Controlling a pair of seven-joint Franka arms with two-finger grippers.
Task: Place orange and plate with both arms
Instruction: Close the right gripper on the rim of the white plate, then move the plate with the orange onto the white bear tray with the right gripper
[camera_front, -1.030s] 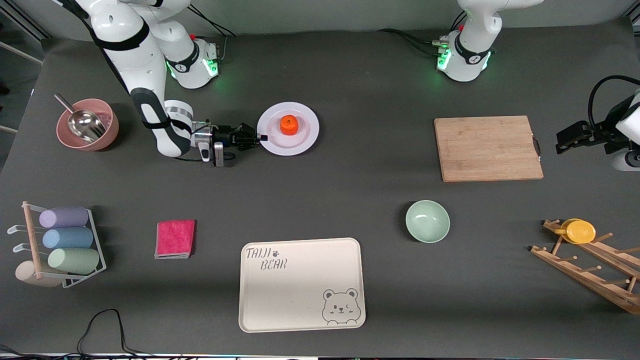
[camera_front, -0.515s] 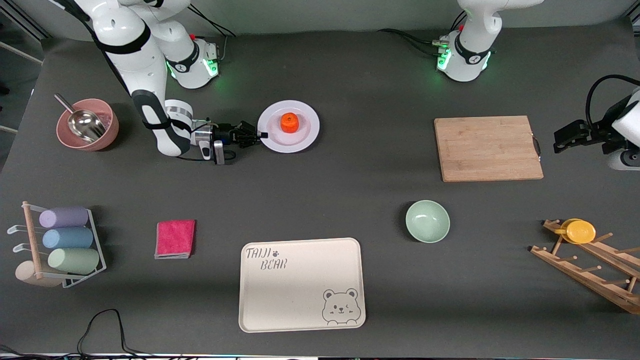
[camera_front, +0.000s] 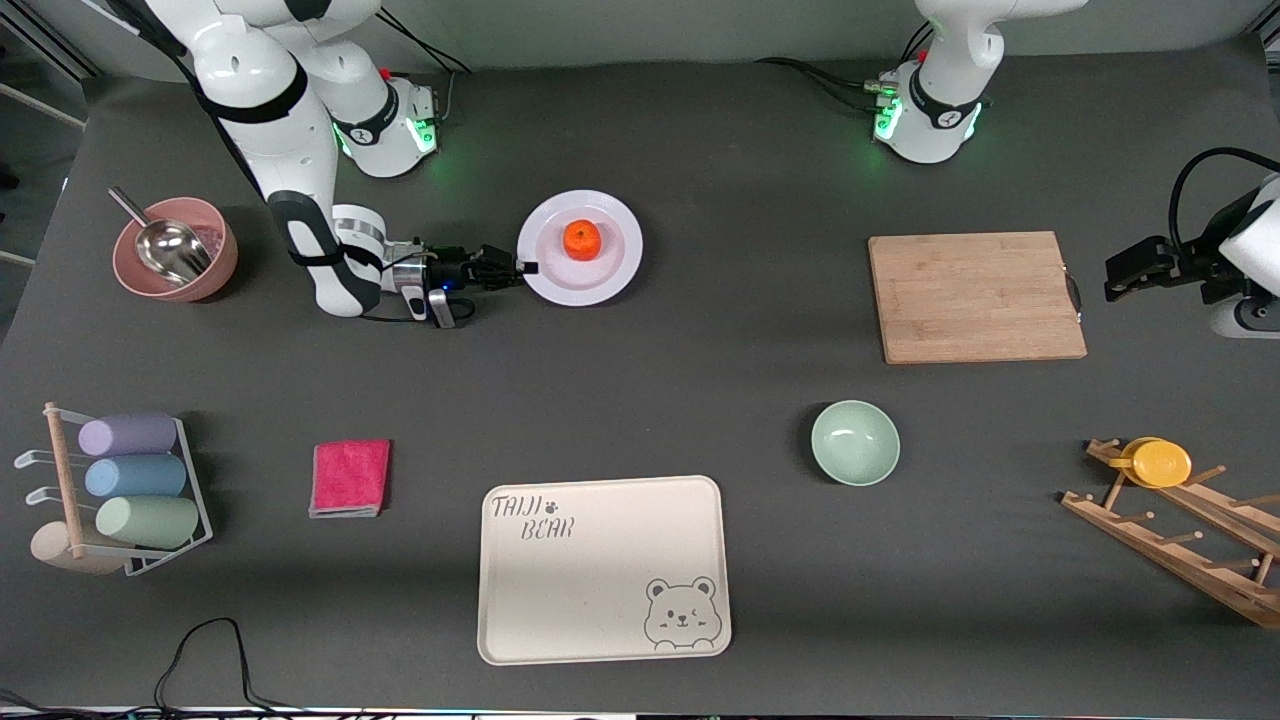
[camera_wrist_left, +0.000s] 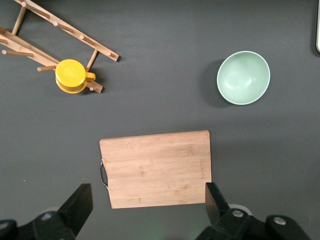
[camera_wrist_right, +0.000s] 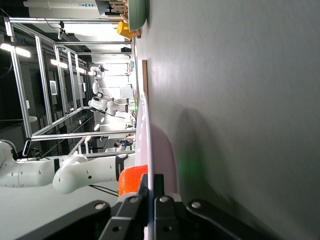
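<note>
While the right gripper (camera_front: 522, 268) pinches the rim of the plate (camera_front: 610, 280) carrying the orange (camera_front: 581, 239), the left gripper (camera_wrist_left: 145, 212) waits spread open above the cutting board (camera_front: 975, 296).

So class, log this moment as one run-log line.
right claw: shut on plate rim | orange: on plate | left claw: open, waiting beside cutting board

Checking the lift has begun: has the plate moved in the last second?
Yes. The plate, gripped by the right gripper, has shifted up-view, toward the right arm's base.
</note>
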